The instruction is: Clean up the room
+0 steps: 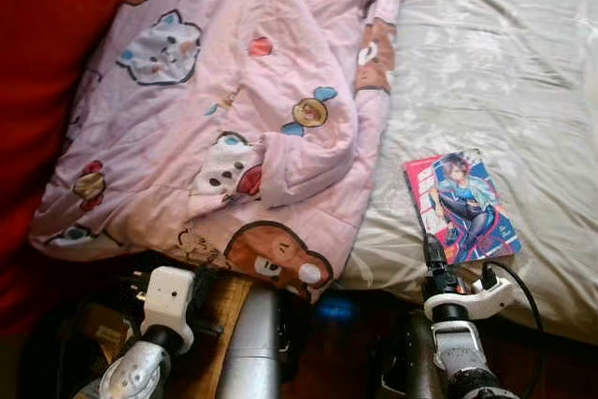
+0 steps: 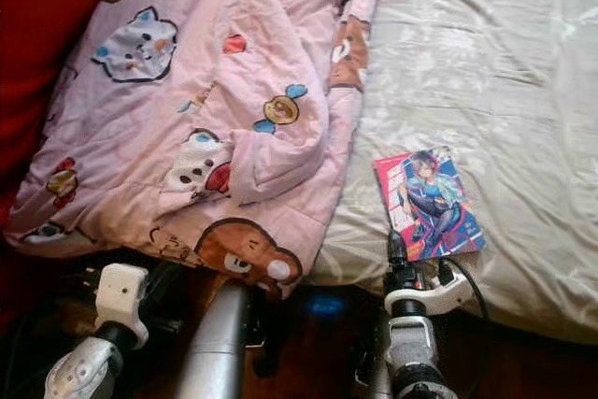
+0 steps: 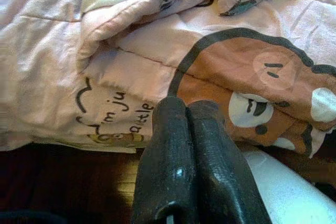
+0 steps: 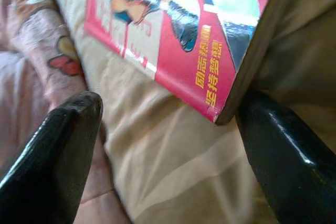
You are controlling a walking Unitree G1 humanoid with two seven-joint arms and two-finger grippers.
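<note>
Book point(image 1: 462, 205) pickup under way: right hand point(image 4: 168, 145) spread wide at its near corner, apparently not touching. Next: advance, pinch. Left hand point(image 3: 191, 166) closed, empty, by quilt point(image 1: 234, 109).

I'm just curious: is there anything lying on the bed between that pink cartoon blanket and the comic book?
No, just bare cream bedsheet separates the pink blanket from the comic book, as the left eye view shows.

We see warm daylight w/ glare on the bed sheet point(image 1: 495, 63); floor below in deep shadow; wrist views soft, close-ups blurred.
</note>
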